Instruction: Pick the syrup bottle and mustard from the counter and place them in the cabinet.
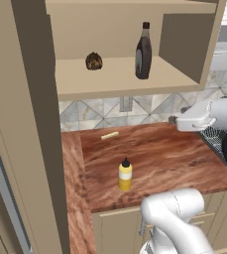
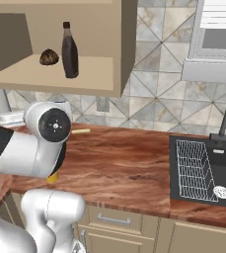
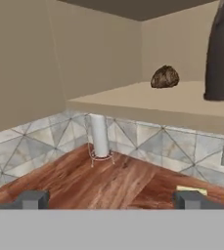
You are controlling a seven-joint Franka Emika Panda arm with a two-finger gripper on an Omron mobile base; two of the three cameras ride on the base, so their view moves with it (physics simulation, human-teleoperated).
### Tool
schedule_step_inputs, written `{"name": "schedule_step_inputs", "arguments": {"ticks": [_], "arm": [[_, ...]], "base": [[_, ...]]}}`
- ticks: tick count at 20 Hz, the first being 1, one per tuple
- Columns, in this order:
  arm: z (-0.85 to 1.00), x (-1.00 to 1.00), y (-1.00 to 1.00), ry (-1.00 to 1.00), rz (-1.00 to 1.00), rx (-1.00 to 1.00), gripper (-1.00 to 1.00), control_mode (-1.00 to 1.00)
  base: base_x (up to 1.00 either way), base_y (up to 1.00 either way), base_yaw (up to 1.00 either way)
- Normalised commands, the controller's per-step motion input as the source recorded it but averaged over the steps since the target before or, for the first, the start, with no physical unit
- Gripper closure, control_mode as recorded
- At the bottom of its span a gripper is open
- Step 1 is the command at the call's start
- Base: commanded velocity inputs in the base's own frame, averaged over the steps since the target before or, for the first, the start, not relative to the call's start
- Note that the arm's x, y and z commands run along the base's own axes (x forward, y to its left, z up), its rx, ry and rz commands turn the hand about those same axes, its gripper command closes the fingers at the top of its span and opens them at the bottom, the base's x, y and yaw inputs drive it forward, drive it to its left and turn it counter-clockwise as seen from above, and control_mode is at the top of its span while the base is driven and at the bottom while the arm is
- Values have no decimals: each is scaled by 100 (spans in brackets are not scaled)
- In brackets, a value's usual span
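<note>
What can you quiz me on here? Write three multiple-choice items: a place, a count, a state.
1. Where does the syrup bottle stand?
A. in the sink
B. on the cabinet shelf
C. on the counter

2. How many bottles stand on the counter?
A. one
B. two
C. three

3. How are the gripper fingers?
A. shut on the mustard
B. shut on nothing
C. spread apart, holding nothing

Answers: 1 B, it stands upright on the shelf board; 2 A, just the mustard; 3 C, the hand view shows tips wide apart.
</note>
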Motion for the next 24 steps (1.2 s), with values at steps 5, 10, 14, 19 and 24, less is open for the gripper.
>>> {"name": "schedule_step_inputs", "arguments": {"ticks": [5, 10, 14, 19, 24], "arm": [[-59, 0, 0, 3, 25, -13, -100, -100], [-57, -1, 0, 1, 23, -17, -100, -100], [-41, -6, 0, 0, 20, -18, -100, -100], [-32, -1, 0, 0, 16, -15, -100, -100], [-36, 0, 0, 0, 12, -8, -100, -100]], "base": [[0, 0, 0], [0, 0, 0], [0, 0, 0], [0, 0, 0], [0, 0, 0]]}}
